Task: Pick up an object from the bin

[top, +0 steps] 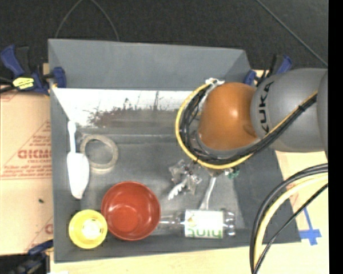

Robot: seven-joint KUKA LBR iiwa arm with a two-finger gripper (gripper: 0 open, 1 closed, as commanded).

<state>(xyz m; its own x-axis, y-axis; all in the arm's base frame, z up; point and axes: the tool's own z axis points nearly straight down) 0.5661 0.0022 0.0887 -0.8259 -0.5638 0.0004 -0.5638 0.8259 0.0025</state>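
Item 1, far left: white plastic scoop [77, 167], lying lengthwise along the left wall of the grey metal bin [148, 61].

Item 2, just right of it: clear ring-shaped roll of tape [99, 152], flat on the floor. It looked to be touching the scoop or nearly so; I could not tell which.

Item 3, near left corner: round yellow plastic cap [87, 228] with a pale centre, just beside item 4.

Item 4: red round plastic bowl [130, 210], upright, mouth up, by the near wall.

Item 5, centre-right: gripper [184, 180], seen as a jagged silvery mass under the arm's orange wrist cover [226, 116]. It stood over bare floor, up and to the right of the red bowl and above the bottle in item 7. From my station I could not tell whether it was spread or closed.

Item 6: slim pale stick [208, 191], slanting from the gripper's right side down towards the bottle; I could not make out its kind.

Item 7, near right: clear plastic bottle with a white label lettered in green [203, 224], on its side along the near wall, neck towards the bowl. The slim pale stick was the thing nearest the gripper.
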